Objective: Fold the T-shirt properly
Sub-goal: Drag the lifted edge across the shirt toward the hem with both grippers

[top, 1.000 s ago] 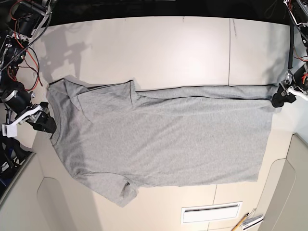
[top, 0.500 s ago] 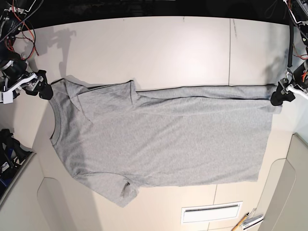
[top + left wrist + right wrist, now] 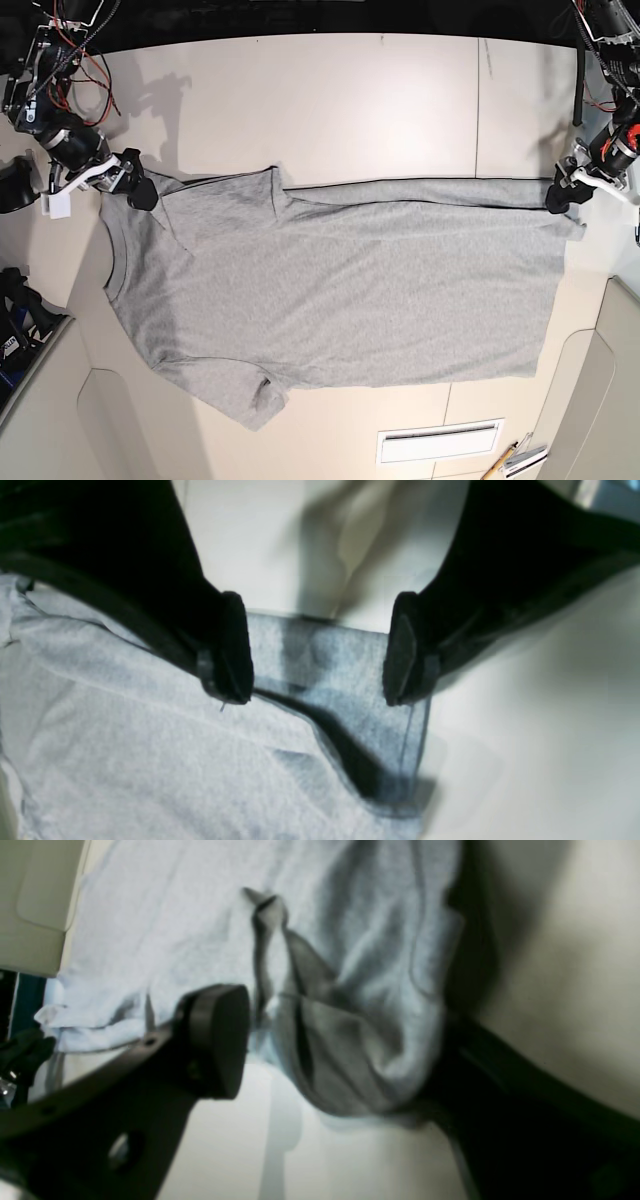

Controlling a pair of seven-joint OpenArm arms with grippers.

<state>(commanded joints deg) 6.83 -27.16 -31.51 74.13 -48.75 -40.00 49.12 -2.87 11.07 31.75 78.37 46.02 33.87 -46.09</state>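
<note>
T-shirt (image 3: 360,290) on table (image 3: 380,100); containers: none discernible, perhaps.

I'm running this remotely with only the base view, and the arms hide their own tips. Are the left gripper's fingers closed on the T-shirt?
Observer: No. The left wrist view shows the left gripper open, its fingers apart with grey cloth of the T-shirt visible between them.
Operator: And the right gripper?
Observer: In the right wrist view, the right gripper is also open, with a bunched, raised fold of the shirt between its fingers.
</note>
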